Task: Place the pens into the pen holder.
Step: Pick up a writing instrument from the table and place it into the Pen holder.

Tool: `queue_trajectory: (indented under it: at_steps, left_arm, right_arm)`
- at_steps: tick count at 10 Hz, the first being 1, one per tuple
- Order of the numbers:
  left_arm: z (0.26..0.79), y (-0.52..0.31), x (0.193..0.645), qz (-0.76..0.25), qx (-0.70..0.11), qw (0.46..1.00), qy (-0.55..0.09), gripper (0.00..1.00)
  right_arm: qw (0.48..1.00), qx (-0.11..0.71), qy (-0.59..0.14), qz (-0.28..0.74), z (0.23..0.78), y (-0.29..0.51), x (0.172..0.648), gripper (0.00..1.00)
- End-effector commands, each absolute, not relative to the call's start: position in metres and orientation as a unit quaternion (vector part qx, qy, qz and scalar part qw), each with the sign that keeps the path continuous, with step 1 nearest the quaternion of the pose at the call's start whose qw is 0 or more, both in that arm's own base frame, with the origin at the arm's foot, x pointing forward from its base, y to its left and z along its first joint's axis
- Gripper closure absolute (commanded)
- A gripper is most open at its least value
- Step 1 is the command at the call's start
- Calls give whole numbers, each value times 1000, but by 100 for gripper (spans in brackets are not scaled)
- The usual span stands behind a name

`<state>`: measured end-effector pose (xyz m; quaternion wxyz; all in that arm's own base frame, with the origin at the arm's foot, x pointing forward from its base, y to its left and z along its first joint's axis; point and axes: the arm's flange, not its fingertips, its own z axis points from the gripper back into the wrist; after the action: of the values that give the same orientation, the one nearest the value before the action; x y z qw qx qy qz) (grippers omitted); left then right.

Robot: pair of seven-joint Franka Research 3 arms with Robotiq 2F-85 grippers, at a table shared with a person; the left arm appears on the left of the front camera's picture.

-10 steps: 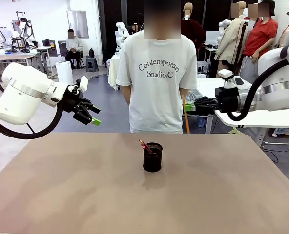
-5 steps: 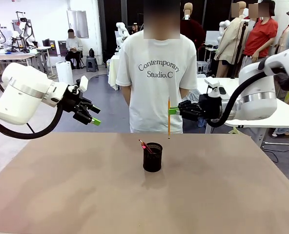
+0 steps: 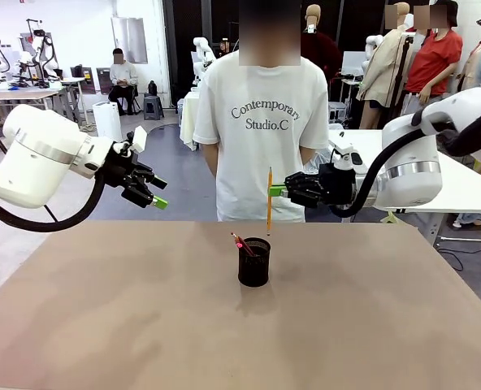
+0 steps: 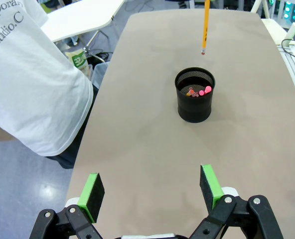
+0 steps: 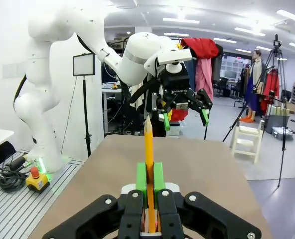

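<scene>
1. The counter (image 3: 102, 325) was bare and flat apart from the holder, with nothing lying in the approach path.
2. A person (image 3: 261, 122) stood at the far edge, just behind the work zone, hands out of sight.
3. The left gripper (image 3: 147, 191) hung well off to the side above the counter, jaws released and carrying nothing.
4. The right gripper (image 3: 277, 192) had its jaws clenched on the pencil near mid-length.
5. The holder (image 3: 254, 262) stood upright mid-counter; being light mesh, it would likely tip if knocked at the rim.
6. The pencil (image 3: 269, 199) hung upright, tip just above and slightly beyond the holder. Judged light, stiff and slender; a mid-shaft grip suits it.
7. Several pens (image 4: 200, 91) already leaned inside the holder, narrowing the opening.
</scene>
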<state>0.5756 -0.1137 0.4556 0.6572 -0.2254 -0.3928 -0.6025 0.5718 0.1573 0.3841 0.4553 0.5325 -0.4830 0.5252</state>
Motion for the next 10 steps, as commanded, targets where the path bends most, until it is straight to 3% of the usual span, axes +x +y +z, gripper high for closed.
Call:
queue_trajectory:
  at_steps: [1, 7, 10]
  left_arm:
    - [457, -113, 577, -605, -222, 656, -392, 0]
    - [457, -113, 577, -605, -222, 656, -392, 0]
    - [457, -113, 577, -605, -222, 656, -392, 0]
  right_arm:
    - [446, 533, -494, 523, 371, 168, 586, 100]
    - [484, 496, -493, 527, 338, 174, 603, 100]
    - [481, 496, -489, 533, 338, 174, 602, 44]
